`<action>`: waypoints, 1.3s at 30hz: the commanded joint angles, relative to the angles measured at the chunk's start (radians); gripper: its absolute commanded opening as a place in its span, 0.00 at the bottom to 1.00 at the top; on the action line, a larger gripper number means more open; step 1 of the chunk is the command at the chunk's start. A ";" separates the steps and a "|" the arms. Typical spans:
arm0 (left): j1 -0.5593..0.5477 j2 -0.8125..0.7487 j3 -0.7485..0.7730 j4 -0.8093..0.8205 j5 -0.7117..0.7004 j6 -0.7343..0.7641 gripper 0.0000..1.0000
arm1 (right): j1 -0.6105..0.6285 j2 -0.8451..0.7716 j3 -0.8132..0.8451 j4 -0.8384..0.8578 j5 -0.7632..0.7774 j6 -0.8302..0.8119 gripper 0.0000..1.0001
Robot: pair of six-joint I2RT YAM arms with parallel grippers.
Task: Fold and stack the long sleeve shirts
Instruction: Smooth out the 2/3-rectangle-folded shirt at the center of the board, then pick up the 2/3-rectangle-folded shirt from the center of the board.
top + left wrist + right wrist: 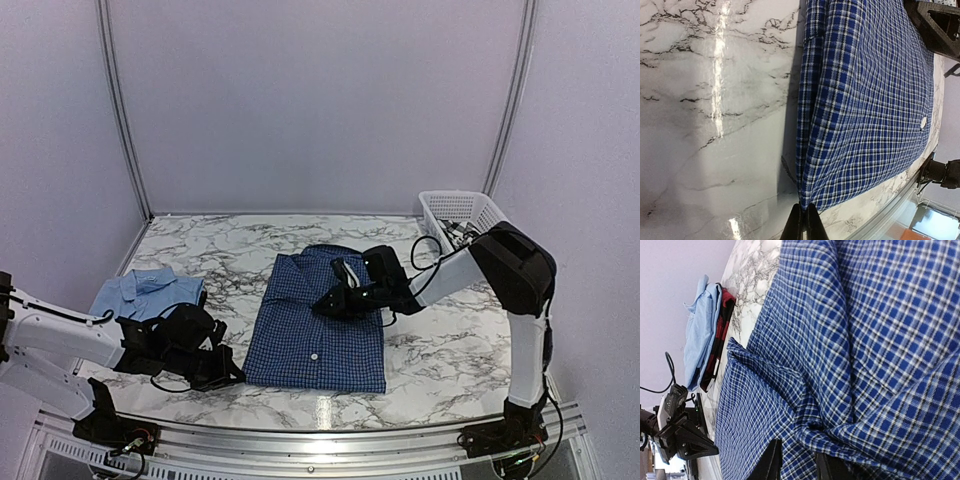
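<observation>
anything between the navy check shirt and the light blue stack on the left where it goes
Nothing loose: only marble table lies between the navy check shirt and the light blue stack, plus the left pincer and its arm, pinching the shirt's near left corner.

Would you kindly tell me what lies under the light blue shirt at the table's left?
The right wrist view shows a red-and-black cloth edge beneath the light blue shirt; the rest of it is covered.

1 white basket sits on the marble table (far-right corner).
</observation>
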 commanded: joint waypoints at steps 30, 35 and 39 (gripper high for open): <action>-0.002 -0.072 0.095 -0.095 0.013 0.032 0.00 | 0.369 -0.917 -0.556 -0.618 0.512 0.136 0.32; -0.002 -0.089 0.084 -0.097 0.006 0.024 0.00 | 0.414 -0.981 -0.632 -0.638 0.561 0.210 0.31; -0.002 -0.098 0.077 -0.096 0.002 0.016 0.00 | 0.429 -0.963 -0.646 -0.630 0.584 0.226 0.29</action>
